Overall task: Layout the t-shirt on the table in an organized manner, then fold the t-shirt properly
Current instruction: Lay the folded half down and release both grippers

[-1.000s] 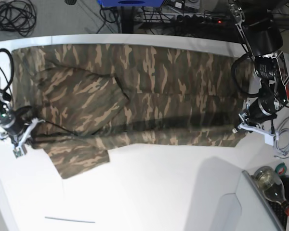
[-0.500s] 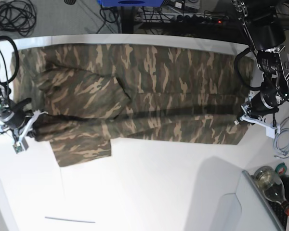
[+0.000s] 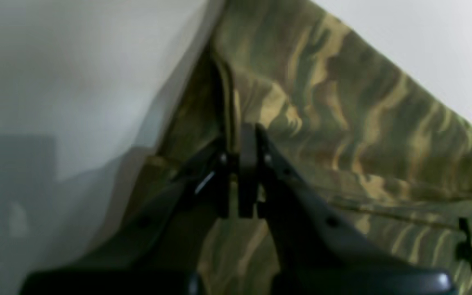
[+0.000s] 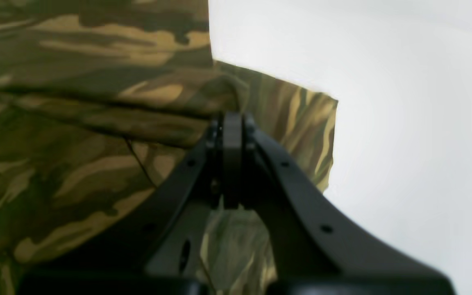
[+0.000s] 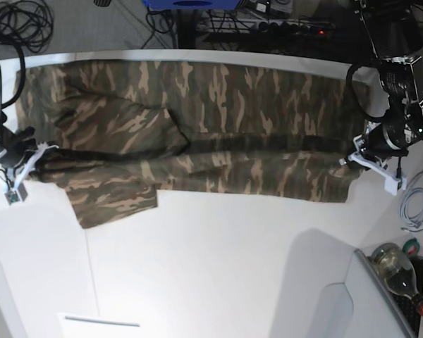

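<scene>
We see the t-shirt (image 5: 197, 134) spread long across the far half of the table (image 5: 218, 267), its camouflage cloth running almost from one end of the table to the other, with a sleeve (image 5: 113, 201) hanging out toward the near side. Our left gripper (image 5: 357, 160) sits at the shirt's end on the right of the base view, and its fingers (image 3: 247, 164) are closed on a raised fold of the shirt's edge, the cloth pinched up between them. Our right gripper (image 5: 34, 156) is at the opposite end of the shirt, just above the sleeve, and its fingers (image 4: 232, 139) are pressed tight together on a bunched fold of cloth beside the shirt's corner. Between the two grippers the near edge of the shirt is lifted into a long ridge with a dark shadow under it. Beyond the shirt's right end, a bottle (image 5: 398, 271) lies off the table's near corner, and cables (image 5: 17, 24) are coiled on the floor behind the table.
</scene>
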Action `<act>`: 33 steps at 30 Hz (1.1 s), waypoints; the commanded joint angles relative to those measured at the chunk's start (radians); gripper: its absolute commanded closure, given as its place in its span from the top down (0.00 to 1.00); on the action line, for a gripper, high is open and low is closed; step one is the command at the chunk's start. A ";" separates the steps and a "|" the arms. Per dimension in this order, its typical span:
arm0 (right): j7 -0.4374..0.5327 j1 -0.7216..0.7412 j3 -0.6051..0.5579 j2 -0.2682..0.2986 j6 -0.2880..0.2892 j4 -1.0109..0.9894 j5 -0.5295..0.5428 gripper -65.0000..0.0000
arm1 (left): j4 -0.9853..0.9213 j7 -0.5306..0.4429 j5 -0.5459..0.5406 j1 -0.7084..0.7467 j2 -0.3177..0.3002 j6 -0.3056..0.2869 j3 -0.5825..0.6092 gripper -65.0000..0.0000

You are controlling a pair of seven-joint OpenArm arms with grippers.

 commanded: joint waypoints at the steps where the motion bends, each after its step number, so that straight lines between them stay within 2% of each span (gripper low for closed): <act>1: 0.006 -0.003 0.016 0.023 -0.007 0.012 -0.002 0.00 | 0.027 -0.017 -0.006 -0.006 -0.017 -0.004 -0.001 0.00; 8: 0.006 -0.057 0.039 -0.026 -0.007 0.013 -0.002 0.00 | 0.039 -0.019 -0.006 0.021 -0.017 -0.004 -0.001 0.00; 15: 0.006 -0.066 0.044 -0.023 -0.007 0.013 -0.003 0.00 | 0.041 -0.020 -0.006 0.080 -0.017 -0.002 -0.003 0.00; 21: 0.006 -0.066 0.044 -0.018 -0.007 0.013 -0.006 0.00 | 0.130 -0.020 -0.006 0.124 -0.017 0.001 -0.004 0.00; 26: -0.031 -0.064 0.044 -0.015 -0.007 0.013 -0.006 0.00 | 0.121 -0.020 -0.006 0.136 -0.017 0.002 -0.004 0.00; 33: -0.033 -0.072 0.044 -0.017 -0.007 0.013 -0.008 0.00 | 0.113 -0.023 -0.006 0.156 -0.014 0.002 -0.004 0.00</act>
